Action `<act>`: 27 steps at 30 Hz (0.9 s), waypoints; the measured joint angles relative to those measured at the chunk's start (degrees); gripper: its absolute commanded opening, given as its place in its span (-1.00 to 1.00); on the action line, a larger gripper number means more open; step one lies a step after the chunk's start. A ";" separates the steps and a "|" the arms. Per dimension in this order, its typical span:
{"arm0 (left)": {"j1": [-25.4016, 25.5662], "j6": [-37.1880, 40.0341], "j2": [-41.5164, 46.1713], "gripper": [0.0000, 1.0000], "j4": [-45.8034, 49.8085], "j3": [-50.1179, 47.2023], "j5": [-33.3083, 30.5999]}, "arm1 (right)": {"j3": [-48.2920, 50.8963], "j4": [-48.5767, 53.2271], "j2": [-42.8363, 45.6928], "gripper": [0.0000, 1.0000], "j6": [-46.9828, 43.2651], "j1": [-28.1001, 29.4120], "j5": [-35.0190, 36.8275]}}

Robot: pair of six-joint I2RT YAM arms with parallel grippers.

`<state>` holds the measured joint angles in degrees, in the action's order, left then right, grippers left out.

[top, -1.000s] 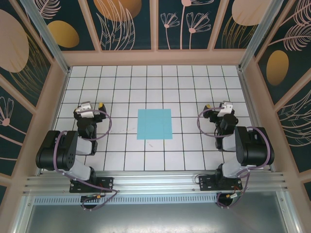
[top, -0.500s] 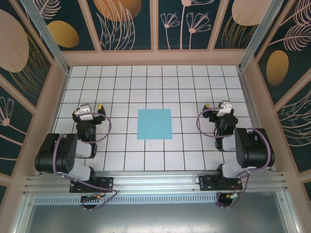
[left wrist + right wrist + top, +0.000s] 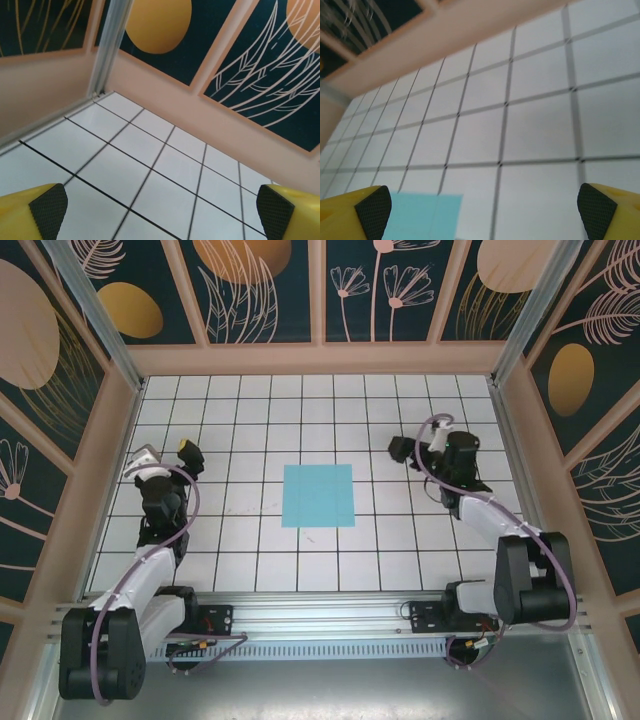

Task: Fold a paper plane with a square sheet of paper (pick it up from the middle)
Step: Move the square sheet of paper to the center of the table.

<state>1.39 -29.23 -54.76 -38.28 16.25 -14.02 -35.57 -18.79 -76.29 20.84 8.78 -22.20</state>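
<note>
The square sheet of paper [image 3: 318, 495] lies flat on the white grid-tiled table [image 3: 250, 410], at the middle of the work surface, its edges running roughly along the tile lines. It is light blue and shows no visible fold from above. The left gripper [image 3: 166, 454] stands well to the left of the sheet, apart from it, with its arm reaching forward from the base on the near aluminium rail [image 3: 320, 620]. In the left wrist view the left gripper [image 3: 160, 215] has its jaws spread wide, the yellow fingers with black pads [image 3: 48, 215] sitting at opposite lower corners of the frame, over bare tiles and facing the corner of the patterned wall panels [image 3: 260, 65]. The right gripper [image 3: 420, 445] stands to the right of the sheet and a little beyond its far edge, near it but not touching. In the right wrist view the right gripper [image 3: 480, 215] is likewise spread wide, pads [image 3: 595, 212] far apart, and a corner of the sheet [image 3: 420, 217] appears low in the frame beside the left-hand finger. That view is blurred, so finer detail of the paper surface cannot be confirmed.
</note>
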 measured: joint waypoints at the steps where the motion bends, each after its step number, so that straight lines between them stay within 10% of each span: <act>1: 0.00 -1.88 0.35 0.97 0.17 -0.48 1.88 | -0.94 1.88 -1.81 0.95 0.94 3.28 -0.79; 13: 0.00 -17.49 -8.79 0.97 3.23 -2.45 25.99 | -27.32 16.79 -29.75 0.77 5.01 31.89 -0.83; 27: 0.07 -17.33 -6.88 0.97 10.64 -3.08 30.53 | -32.35 21.07 -36.72 0.70 3.89 38.60 2.64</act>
<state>1.45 -46.57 -61.65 -27.64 13.17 16.51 -67.92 2.28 -113.01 24.73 47.37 -19.55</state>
